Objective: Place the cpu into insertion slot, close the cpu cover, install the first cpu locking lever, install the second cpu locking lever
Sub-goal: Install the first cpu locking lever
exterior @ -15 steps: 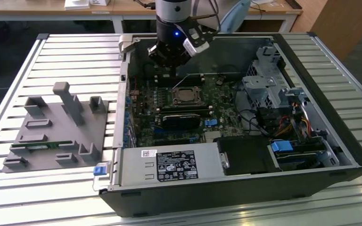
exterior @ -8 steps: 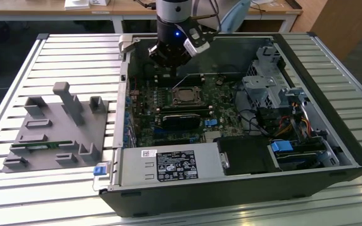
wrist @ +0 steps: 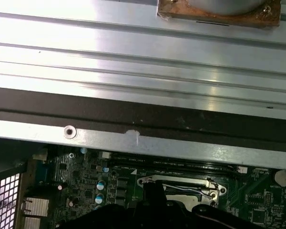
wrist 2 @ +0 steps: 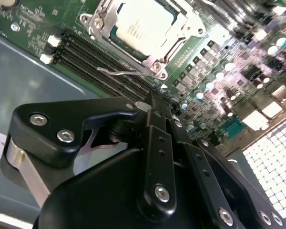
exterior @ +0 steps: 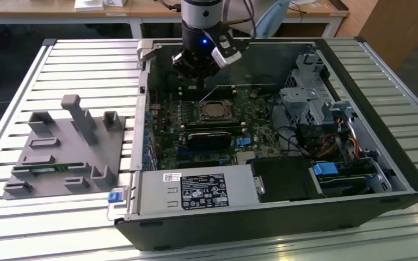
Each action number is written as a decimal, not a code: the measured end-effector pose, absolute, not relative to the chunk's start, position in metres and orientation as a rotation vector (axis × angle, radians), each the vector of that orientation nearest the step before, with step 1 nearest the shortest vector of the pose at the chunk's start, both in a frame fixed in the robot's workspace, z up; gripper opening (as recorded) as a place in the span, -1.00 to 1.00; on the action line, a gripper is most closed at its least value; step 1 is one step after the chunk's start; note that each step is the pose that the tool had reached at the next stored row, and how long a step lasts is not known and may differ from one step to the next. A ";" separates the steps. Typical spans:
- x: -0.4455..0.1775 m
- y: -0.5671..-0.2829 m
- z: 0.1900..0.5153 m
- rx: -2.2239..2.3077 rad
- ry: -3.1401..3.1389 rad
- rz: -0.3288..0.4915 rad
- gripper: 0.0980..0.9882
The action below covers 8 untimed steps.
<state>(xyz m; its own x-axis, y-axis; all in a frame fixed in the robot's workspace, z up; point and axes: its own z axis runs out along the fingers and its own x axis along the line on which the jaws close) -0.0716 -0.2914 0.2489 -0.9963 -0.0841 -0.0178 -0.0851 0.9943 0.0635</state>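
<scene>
The cpu (wrist 2: 140, 24) shows its dull silver top, lying flat in the insertion slot (exterior: 202, 111) on the green motherboard inside the open computer case. The cpu cover (wrist 2: 101, 26), a silvery frame, lies down around the chip. A thin wire locking lever (wrist 2: 115, 72) sticks out beside the slot's corner, above the memory slots. My gripper (wrist 2: 155, 94) hangs just off that corner with its black fingers together and nothing between them. In the exterior view the gripper (exterior: 196, 81) is just behind the slot. In the first wrist view the gripper (wrist: 152, 188) is next to the cover (wrist: 181, 181).
Long black memory slots (wrist 2: 86, 57) run beside the socket. The case's rear wall (wrist: 133, 114) stands close to the gripper. A drive cage (exterior: 303, 98), cables (exterior: 325, 147) and a power supply (exterior: 194, 190) crowd the case. A grey fixture (exterior: 63, 147) sits on the slatted table at the exterior view's left.
</scene>
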 end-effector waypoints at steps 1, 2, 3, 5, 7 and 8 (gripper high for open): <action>-0.072 -0.292 0.249 -0.132 3.121 0.121 -0.98; -0.072 -0.292 0.248 -0.132 3.119 0.144 -0.98; -0.072 -0.292 0.248 -0.132 3.118 0.162 -0.98; -0.071 -0.292 0.247 -0.130 3.117 0.167 -0.98; -0.071 -0.292 0.247 -0.123 3.118 0.167 -0.98; -0.071 -0.292 0.246 -0.121 3.118 0.167 -0.98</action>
<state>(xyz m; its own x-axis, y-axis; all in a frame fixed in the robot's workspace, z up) -0.0708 -0.2919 0.2463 -0.9969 -0.0762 -0.0212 -0.0780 0.9913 0.1057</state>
